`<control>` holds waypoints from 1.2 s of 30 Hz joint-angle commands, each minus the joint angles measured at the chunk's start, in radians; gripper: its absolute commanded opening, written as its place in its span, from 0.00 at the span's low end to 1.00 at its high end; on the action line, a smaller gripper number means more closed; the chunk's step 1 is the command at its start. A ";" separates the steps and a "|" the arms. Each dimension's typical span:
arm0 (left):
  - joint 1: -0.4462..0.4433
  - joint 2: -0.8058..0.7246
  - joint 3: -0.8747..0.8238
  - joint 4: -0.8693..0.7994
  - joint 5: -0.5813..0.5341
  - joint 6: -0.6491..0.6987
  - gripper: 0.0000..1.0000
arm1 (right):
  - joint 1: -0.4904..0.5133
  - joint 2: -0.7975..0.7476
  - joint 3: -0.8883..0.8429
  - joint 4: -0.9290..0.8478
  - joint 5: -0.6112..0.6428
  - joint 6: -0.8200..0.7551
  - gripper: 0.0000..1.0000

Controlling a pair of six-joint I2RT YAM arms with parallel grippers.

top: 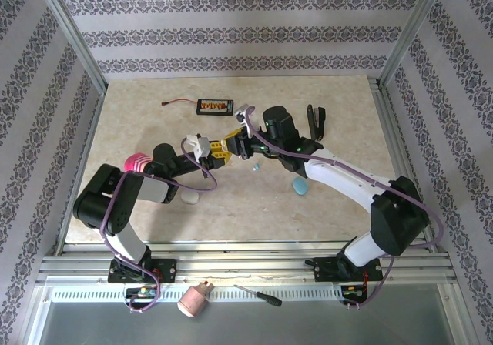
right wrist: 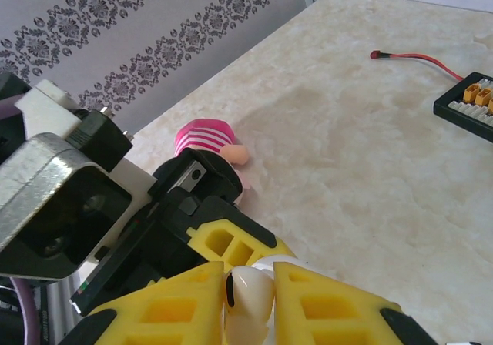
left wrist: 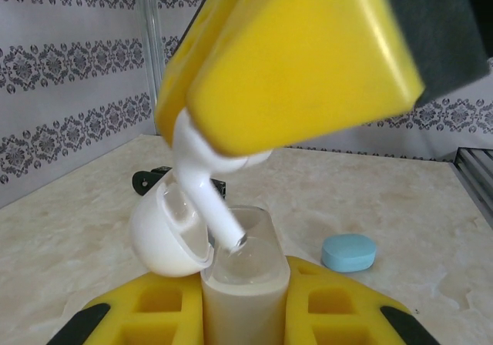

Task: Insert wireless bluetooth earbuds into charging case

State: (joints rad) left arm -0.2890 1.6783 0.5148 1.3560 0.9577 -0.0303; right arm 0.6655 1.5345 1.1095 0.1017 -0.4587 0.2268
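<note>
My left gripper [left wrist: 245,295] is shut on a white charging case [left wrist: 243,314], held upright with its lid [left wrist: 166,241] swung open to the left. My right gripper [right wrist: 250,299] is shut on a white earbud [right wrist: 252,287]. In the left wrist view the earbud [left wrist: 202,191] hangs from the right gripper's yellow fingers [left wrist: 300,60], stem slanting down, its tip just at the case's open top. From above, the left gripper [top: 216,150] and the right gripper [top: 235,141] meet mid-table. A tiny pale blue earbud [top: 255,166] lies on the table nearby.
A blue pebble-shaped case [top: 299,185] lies right of centre, a white pebble-shaped piece [top: 189,197] by the left arm. A black charger board [top: 214,107] with a red wire sits at the back, a pink striped doll [top: 139,162] left, a screwdriver [top: 258,296] on the front rail.
</note>
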 commanded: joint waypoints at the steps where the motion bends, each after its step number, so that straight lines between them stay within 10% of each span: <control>1: -0.018 -0.021 0.012 0.071 0.005 -0.025 0.00 | 0.010 0.025 -0.006 0.045 -0.019 -0.005 0.20; 28: -0.020 -0.044 0.032 0.071 -0.165 -0.205 0.00 | 0.022 0.033 -0.163 0.340 0.000 0.013 0.18; 36: -0.021 -0.058 0.026 0.071 -0.143 -0.171 0.00 | 0.013 -0.022 -0.166 0.322 0.005 0.034 0.40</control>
State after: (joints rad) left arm -0.3000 1.6634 0.5171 1.3544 0.8070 -0.2035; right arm 0.6769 1.5578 0.9577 0.4282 -0.4541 0.2417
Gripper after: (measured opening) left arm 0.213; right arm 0.399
